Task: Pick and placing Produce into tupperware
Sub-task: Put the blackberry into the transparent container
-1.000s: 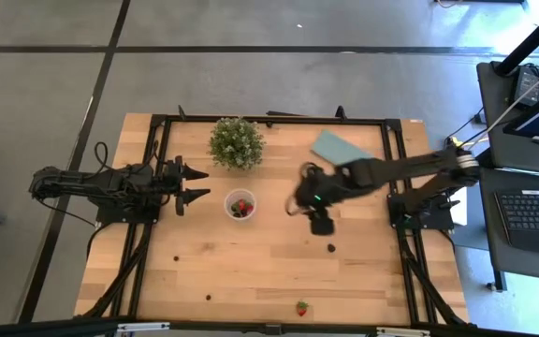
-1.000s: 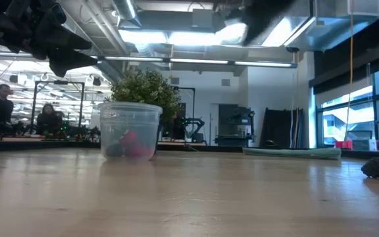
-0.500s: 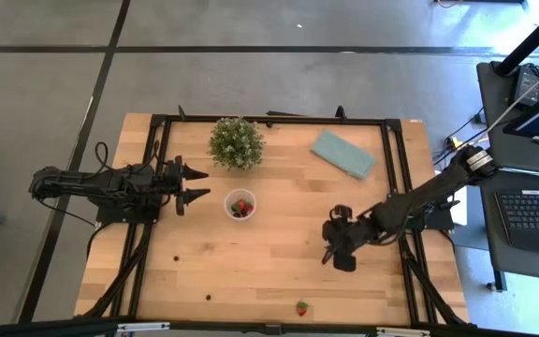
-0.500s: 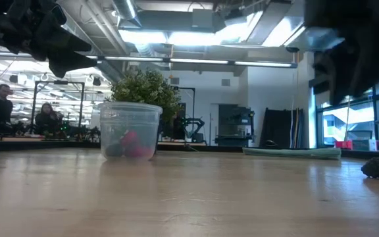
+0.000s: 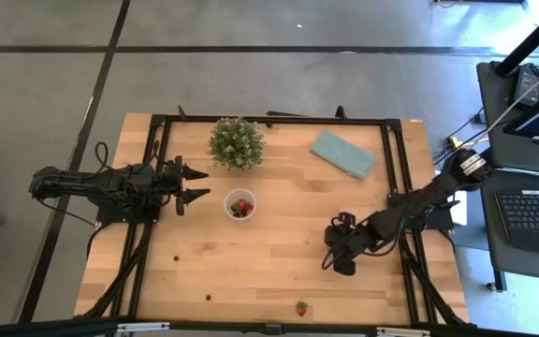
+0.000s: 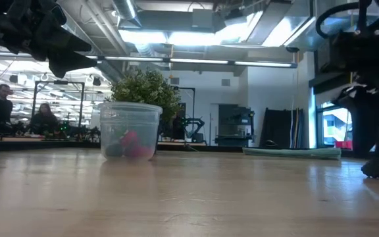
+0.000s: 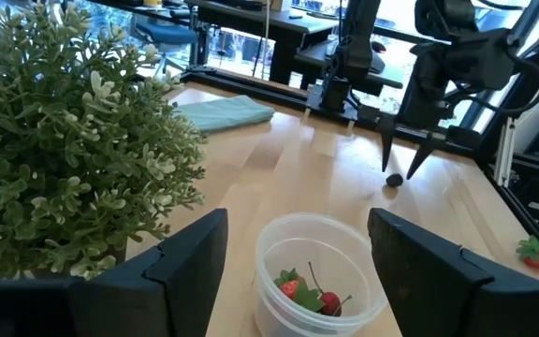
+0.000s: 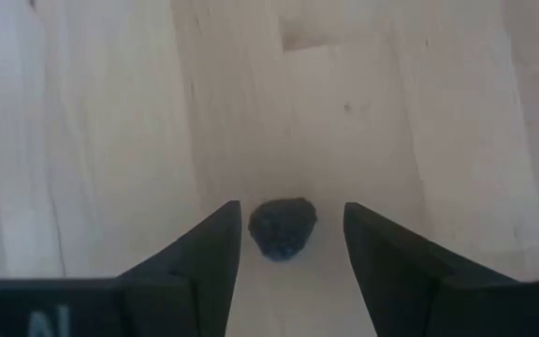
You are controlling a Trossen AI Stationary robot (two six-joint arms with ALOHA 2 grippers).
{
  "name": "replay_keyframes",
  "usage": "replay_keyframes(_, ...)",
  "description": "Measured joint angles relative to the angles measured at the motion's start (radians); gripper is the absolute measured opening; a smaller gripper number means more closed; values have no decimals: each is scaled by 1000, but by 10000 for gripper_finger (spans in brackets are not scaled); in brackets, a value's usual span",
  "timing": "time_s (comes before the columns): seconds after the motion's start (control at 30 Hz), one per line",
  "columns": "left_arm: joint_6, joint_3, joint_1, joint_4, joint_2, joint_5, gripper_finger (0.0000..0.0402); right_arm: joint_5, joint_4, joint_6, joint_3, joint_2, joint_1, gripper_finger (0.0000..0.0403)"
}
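A dark berry (image 8: 282, 227) lies on the wooden table at the near right. My right gripper (image 8: 293, 211) is open, pointing steeply down, one finger on either side of the berry and just above it (image 7: 395, 180); no touch shows. The tupperware (image 5: 240, 204), a small clear cup, stands mid-table with red strawberries (image 7: 305, 292) inside. A lone strawberry (image 5: 301, 307) lies near the front edge. My left gripper (image 5: 199, 183) waits open, left of the cup.
A bushy potted plant (image 5: 236, 142) stands behind the cup. A flat teal cloth (image 5: 342, 153) lies at the far right. Two tiny dark specks (image 5: 211, 297) lie on the near left boards. A black frame (image 5: 269, 118) rims the table.
My right gripper has swung from the middle of the table toward the near right, come down over the dark berry and rolled at the wrist. Its fingers have stayed equally far apart. The berry has not moved.
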Motion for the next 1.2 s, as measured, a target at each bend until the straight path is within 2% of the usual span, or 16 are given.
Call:
replay_keyframes(0.33,-1,0,0,0,0,0,250,-6,45,21,2,97,2,193)
replay_keyframes(0.67,-2,0,0,0,0,0,250,6,33,27,3,115,24,191)
replay_keyframes(1.03,-2,0,0,0,0,0,250,5,25,49,2,116,30,124)
replay_keyframes(1.2,-2,0,0,0,0,0,250,3,25,74,2,116,30,119)
